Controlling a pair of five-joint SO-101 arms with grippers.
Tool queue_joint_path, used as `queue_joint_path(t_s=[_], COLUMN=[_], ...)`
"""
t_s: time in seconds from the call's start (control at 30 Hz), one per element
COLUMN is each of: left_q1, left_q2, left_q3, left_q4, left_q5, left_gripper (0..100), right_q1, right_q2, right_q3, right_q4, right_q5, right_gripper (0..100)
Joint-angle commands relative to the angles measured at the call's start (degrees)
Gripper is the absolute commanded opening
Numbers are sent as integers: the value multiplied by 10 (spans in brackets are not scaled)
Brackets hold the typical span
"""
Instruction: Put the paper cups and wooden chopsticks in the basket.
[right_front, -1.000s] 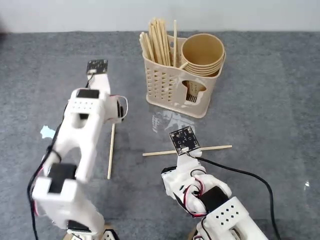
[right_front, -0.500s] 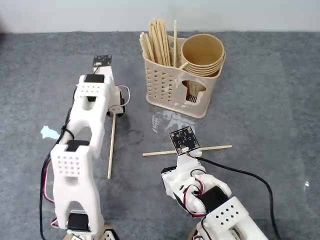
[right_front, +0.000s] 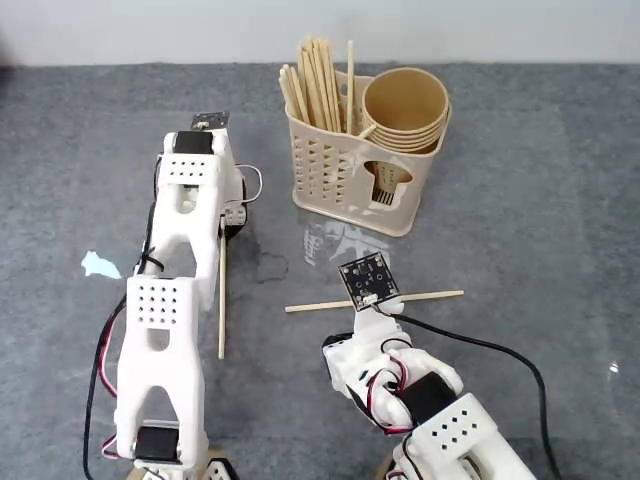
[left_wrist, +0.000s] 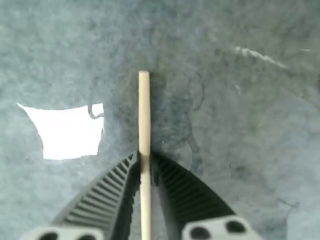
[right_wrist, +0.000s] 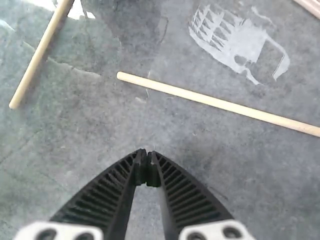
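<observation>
A loose wooden chopstick (left_wrist: 144, 115) lies lengthwise on the grey mat, and my left gripper (left_wrist: 144, 164) is shut on it near one end. From above, this chopstick (right_front: 222, 300) runs alongside the outstretched left arm (right_front: 190, 210). A second chopstick (right_wrist: 215, 102) lies crosswise just beyond my right gripper (right_wrist: 146, 169), which is shut with nothing in it. In the high view this second chopstick (right_front: 320, 305) passes under the right arm's wrist camera. The beige basket (right_front: 335, 170) at the back holds several chopsticks (right_front: 315, 80) and stacked paper cups (right_front: 405, 105).
A small pale scrap (right_front: 97, 265) is stuck on the mat to the left of the left arm; the white patch in the left wrist view (left_wrist: 65, 130) is a different one. The right arm's black cable (right_front: 500, 350) trails toward the front right. Open mat lies right of the basket.
The left arm has stretched out farther toward the back of the table, over the far end of the lengthwise chopstick, which has turned slightly. The right arm has not moved.
</observation>
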Motion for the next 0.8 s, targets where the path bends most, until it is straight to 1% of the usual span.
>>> queue_joint_path(t_s=[0.0,0.1,0.23,0.5,0.6,0.67,0.77], left_q1=[-11,-11,-9,11,30,43,53], left_q2=[-39,-89,-164,-369,-453,-501,-556], left_q3=[-22,-21,-17,80,87,87,87], left_q4=[10,10,10,9,7,-12,-75], left_q5=[14,32,33,33,33,53,97], left_gripper=[12,12,12,12,12,12,12], right_q1=[-5,-5,-5,-6,-6,-6,-6], right_q2=[-12,-12,-12,-12,-12,-12,-12], right_q3=[-4,-4,-4,-4,-4,-4,-4], right_q4=[-9,-9,-9,-9,-9,-9,-9], right_q5=[-4,-4,-4,-4,-4,-4,-4], right_gripper=[9,9,9,9,9,9,9])
